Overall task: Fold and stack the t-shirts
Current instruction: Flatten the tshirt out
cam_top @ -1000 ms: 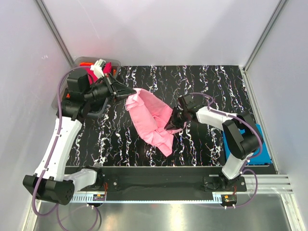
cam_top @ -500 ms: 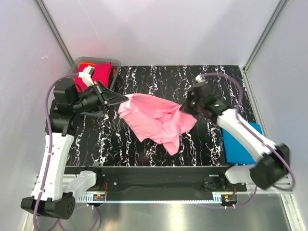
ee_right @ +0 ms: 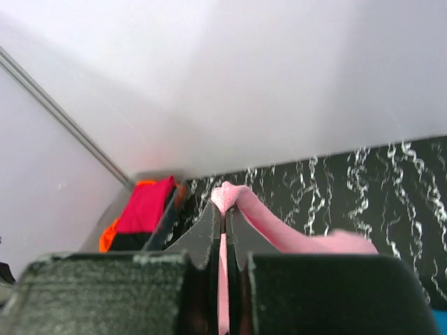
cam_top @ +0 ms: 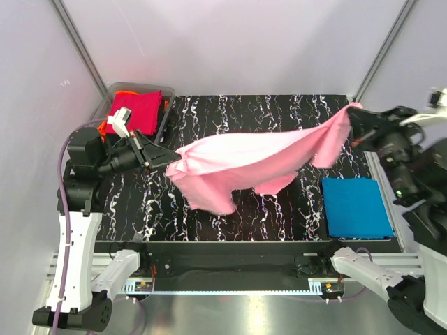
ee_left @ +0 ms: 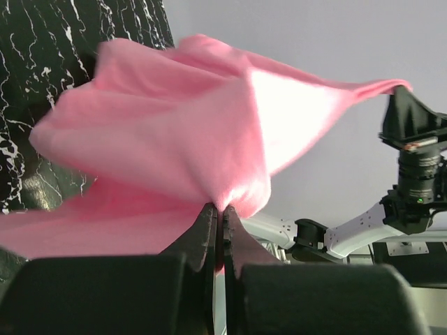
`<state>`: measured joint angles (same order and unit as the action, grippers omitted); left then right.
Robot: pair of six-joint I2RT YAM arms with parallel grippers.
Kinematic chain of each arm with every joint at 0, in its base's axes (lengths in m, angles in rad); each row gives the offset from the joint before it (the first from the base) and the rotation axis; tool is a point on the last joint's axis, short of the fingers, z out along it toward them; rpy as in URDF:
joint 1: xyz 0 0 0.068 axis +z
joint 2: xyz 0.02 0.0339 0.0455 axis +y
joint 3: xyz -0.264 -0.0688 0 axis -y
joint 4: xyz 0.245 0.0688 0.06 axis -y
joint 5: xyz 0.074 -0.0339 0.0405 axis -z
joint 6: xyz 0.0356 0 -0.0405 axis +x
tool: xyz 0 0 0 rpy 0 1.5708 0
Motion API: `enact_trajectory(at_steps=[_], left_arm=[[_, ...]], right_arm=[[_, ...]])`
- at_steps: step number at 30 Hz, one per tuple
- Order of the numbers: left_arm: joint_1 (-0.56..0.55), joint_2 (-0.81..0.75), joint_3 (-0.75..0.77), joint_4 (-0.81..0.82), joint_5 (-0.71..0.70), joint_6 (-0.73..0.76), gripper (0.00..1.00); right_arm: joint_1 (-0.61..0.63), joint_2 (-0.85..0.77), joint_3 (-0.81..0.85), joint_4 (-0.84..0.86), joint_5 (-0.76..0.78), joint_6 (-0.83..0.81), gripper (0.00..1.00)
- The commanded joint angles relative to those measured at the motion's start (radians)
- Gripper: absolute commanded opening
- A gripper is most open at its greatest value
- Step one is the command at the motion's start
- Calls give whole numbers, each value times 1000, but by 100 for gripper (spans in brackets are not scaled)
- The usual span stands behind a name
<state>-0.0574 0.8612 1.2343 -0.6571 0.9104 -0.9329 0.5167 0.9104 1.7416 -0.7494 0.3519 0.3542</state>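
A light pink t-shirt (cam_top: 251, 162) hangs stretched in the air above the black marbled table (cam_top: 279, 112), held at both ends. My left gripper (cam_top: 170, 159) is shut on its left end; the cloth (ee_left: 160, 146) bunches between the jaws in the left wrist view, where the gripper (ee_left: 221, 207) fills the bottom. My right gripper (cam_top: 355, 112) is shut on the right end, raised high at the far right. The right wrist view shows pink cloth (ee_right: 279, 227) pinched in that gripper (ee_right: 224, 206). A folded bright blue t-shirt (cam_top: 356, 207) lies flat at the table's right.
A clear bin (cam_top: 165, 89) at the back left holds crimson (cam_top: 136, 110), orange and black shirts, also seen as the crimson shirt (ee_right: 144, 206) in the right wrist view. White walls and metal corner posts enclose the table.
The right arm rose and both arms pulled apart. The pink shirt went from hanging bunched from the left gripper to a span stretched in the air. The right gripper closed on its end and swung far right.
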Motion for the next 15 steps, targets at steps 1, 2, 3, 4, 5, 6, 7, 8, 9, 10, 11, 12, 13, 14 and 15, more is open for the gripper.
enact_trajectory(at_steps=[1, 2, 3, 4, 5, 6, 7, 8, 9, 10, 11, 12, 13, 14, 15], left_arm=[[8, -21, -13, 14, 33, 11, 0], [11, -18, -12, 16, 31, 8, 0], [11, -13, -12, 11, 28, 8, 0], [11, -10, -4, 11, 27, 8, 0], [11, -8, -4, 10, 25, 9, 0], [11, -5, -4, 10, 25, 9, 0], [11, 1, -10, 8, 27, 9, 0], [11, -1, -13, 10, 28, 6, 0], [11, 4, -18, 10, 30, 9, 0], [11, 7, -22, 10, 34, 11, 0], [13, 10, -25, 8, 36, 12, 0], [13, 12, -32, 8, 36, 13, 0], [13, 13, -47, 8, 28, 13, 0], [11, 18, -55, 8, 27, 16, 0], [11, 21, -67, 8, 19, 22, 0]], right_arm=[[-1, 13, 74, -19, 64, -78, 0], [0, 15, 88, -19, 65, -83, 0], [0, 13, 101, -15, 68, -83, 0], [0, 13, 125, -7, 70, -84, 0], [0, 10, 133, 20, 73, -84, 0], [0, 4, 142, 41, 73, -86, 0], [0, 2, 157, 62, 67, -87, 0], [0, 2, 167, 100, 62, -87, 0], [0, 10, 176, 119, 56, -83, 0], [0, 18, 193, 137, 44, -83, 0], [0, 25, 199, 175, 39, -81, 0], [0, 53, 205, 191, 39, -78, 0], [0, 70, 216, 208, 44, -83, 0], [0, 111, 219, 244, 53, -102, 0], [2, 137, 228, 266, 65, -115, 0]])
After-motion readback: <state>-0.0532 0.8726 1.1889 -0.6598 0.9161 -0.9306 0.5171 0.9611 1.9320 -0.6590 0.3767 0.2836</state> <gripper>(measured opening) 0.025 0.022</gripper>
